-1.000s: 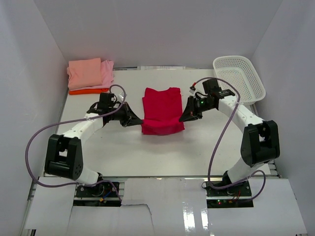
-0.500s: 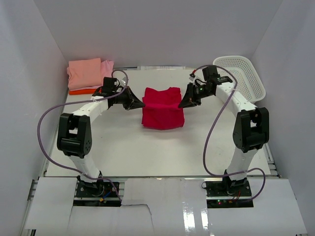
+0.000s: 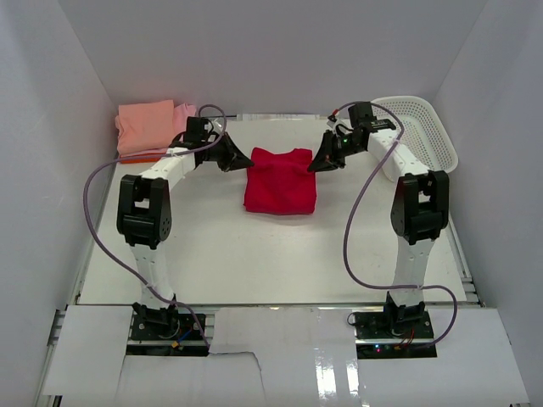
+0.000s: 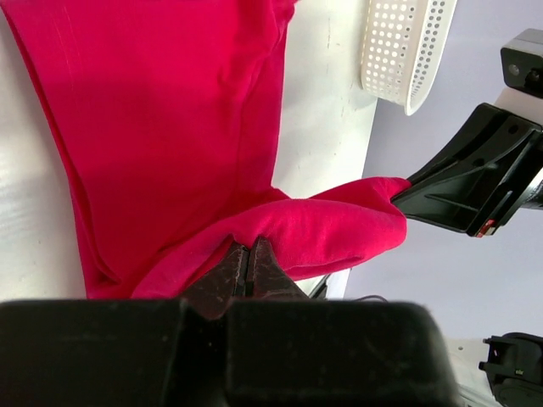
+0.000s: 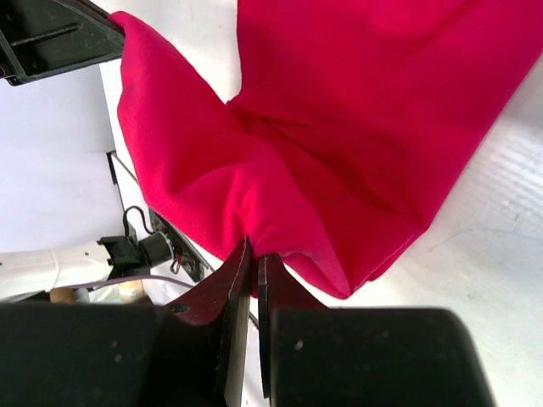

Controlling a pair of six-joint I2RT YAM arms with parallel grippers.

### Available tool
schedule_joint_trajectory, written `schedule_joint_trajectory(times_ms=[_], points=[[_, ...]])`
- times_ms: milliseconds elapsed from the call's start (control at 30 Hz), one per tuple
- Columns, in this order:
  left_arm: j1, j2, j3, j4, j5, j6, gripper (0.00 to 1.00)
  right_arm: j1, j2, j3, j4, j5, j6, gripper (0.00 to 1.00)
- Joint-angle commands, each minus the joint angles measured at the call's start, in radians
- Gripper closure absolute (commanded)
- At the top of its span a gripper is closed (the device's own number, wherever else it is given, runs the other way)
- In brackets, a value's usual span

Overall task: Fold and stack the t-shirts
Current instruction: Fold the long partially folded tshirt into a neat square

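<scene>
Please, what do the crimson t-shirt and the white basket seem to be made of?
Crimson t-shirt: probably soft knit cloth with a matte finish; it sags and wrinkles where its edge is lifted off the table. White basket: most likely rigid moulded plastic with a smooth look; its walls are an even lattice of small holes.

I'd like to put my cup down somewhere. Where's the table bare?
The near half of the table, in front of the red shirt, is bare. The far edge is crowded: the pink stack at left, the basket at right, and the left gripper and right gripper pinching the shirt's lifted near corners.
</scene>
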Motion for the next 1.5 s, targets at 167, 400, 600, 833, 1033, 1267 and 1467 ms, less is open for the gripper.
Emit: schedule_joint_trajectory(times_ms=[167, 400, 600, 833, 1033, 1267, 1467], points=[[0.005, 0.086, 0.214, -0.048, -0.03, 0.026, 1.0, -0.034, 0.085, 0.157, -0.027, 0.001, -0.006, 0.92], [0.005, 0.142, 0.303, -0.066, -0.041, 0.025, 1.0, -0.046, 0.16, 0.253, -0.036, 0.004, 0.002, 0.92], [0.004, 0.177, 0.336, -0.071, -0.07, 0.037, 1.0, -0.054, 0.21, 0.284, 0.016, -0.008, 0.025, 0.92], [0.005, 0.232, 0.386, -0.059, -0.107, 0.046, 1.0, -0.057, 0.271, 0.304, 0.087, -0.017, 0.048, 0.92], [0.005, 0.269, 0.391, -0.016, -0.121, 0.031, 1.0, -0.057, 0.326, 0.339, 0.147, -0.032, 0.057, 0.92], [0.007, 0.29, 0.382, 0.039, -0.158, 0.026, 1.0, -0.058, 0.374, 0.359, 0.228, -0.042, 0.08, 0.92], [0.007, 0.338, 0.431, 0.047, -0.17, 0.023, 1.0, -0.066, 0.423, 0.422, 0.255, -0.04, 0.101, 0.92]])
